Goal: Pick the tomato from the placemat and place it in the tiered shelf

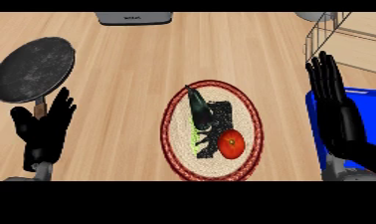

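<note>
A red tomato (231, 144) lies on the lower right part of a round woven placemat (249, 113) with a red rim. A dark pointed vegetable (199, 106) and a black patterned patch also lie on the mat, up and left of the tomato. The wire tiered shelf (323, 31) stands at the upper right corner. My right hand (336, 106) rests open at the right edge, fingers up, well to the right of the tomato. My left hand (46, 126) rests open at the lower left, far from the mat.
A black frying pan (35, 68) sits at the left, its handle running down behind my left hand. A blue container (317, 118) is partly hidden behind my right hand. A grey appliance (134, 18) stands at the top edge.
</note>
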Controlling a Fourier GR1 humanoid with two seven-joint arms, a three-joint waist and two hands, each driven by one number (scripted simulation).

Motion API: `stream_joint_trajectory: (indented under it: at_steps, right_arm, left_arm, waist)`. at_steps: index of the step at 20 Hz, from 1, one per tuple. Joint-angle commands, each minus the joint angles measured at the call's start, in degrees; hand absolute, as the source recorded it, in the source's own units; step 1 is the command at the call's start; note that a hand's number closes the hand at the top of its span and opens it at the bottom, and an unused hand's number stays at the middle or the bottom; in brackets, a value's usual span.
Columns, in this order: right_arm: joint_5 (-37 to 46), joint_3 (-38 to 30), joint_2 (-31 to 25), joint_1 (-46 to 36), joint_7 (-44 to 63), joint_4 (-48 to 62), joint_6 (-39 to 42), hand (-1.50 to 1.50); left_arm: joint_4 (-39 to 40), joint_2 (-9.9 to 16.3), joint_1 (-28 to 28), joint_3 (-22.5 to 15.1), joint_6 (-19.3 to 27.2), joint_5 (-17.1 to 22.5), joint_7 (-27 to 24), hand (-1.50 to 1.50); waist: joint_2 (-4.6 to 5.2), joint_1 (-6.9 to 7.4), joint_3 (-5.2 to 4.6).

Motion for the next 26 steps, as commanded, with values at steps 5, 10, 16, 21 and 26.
stream_joint_trajectory:
  at_steps: [5, 10, 16, 21, 26]
  right_arm:
    - [-4.35, 3.51, -4.99, -5.51, 12.28, 5.22, 10.26, -1.50]
    - [10.74, 0.41, -13.58, -1.37, 10.11, 9.85, -0.94, 1.50]
    - [7.27, -4.10, 4.43, -2.80, -7.56, 24.09, -14.17, -1.50]
    - [-2.69, -6.47, -1.30, -3.54, -3.99, 16.35, 0.46, -1.50]
    - [5.94, 3.37, -8.15, 0.70, 4.17, 8.67, 5.80, -1.50]
  left_arm:
    - [-5.09, 0.82, -7.32, -6.75, -4.12, -8.48, -7.44, 0.00]
    - [-6.10, 0.54, -8.68, -7.73, -5.26, -7.88, -6.51, 0.00]
    - [0.23, -3.98, -12.61, -9.49, -5.20, -11.47, -9.30, 0.00]
    - [4.33, -5.83, -12.73, -7.79, -8.26, -11.68, -12.68, 0.00]
    - [-2.14, -5.47, -11.12, -9.51, -6.13, -13.02, -7.03, 0.00]
  waist:
    - [2.46, 0.17, -2.01]
    - [3.03, -2.09, -2.81]
    - [2.60, 0.03, -1.89]
    - [2.33, -0.31, -2.00]
    - [1.96, 0.00, -2.05]
